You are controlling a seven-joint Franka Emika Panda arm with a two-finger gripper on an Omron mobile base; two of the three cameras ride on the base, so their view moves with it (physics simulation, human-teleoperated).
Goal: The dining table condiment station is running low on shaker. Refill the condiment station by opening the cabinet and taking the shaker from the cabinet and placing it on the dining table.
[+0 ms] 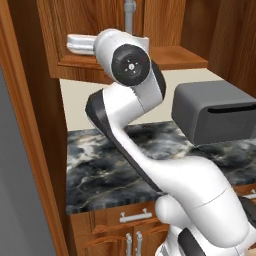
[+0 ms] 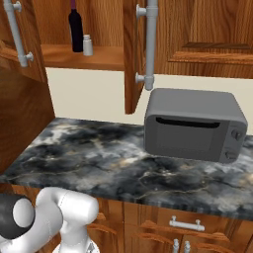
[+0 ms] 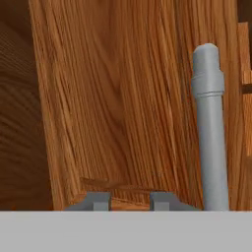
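Fingers: the fingers (image 3: 130, 201) are open and apart with nothing between them, their two tips against the wooden face of the cabinet door (image 3: 123, 98), just left of its grey bar handle (image 3: 211, 133).
Cabinet: the cabinet (image 2: 94, 57) stands open, one door swung out edge-on with its handle to the right of the shelf opening.
Bottle: a tall dark wine bottle (image 2: 75, 30) stands on the cabinet shelf, well back from the front edge.
Shaker: the shaker (image 2: 88, 45) stands upright on the same shelf, just right of the bottle, close to it and possibly touching.
Handling: the shaker looks light, rigid and smooth-sided, so likely slippery and easy to tip; a squeeze across the middle of its body, below the narrower cap, seems safest.
Caution: the bottle beside it leaves little room on that side, so one finger could knock it.
Table: the marbled table (image 2: 99, 158) lies below the cabinet, with a grey microwave (image 2: 192, 126) on its right part.
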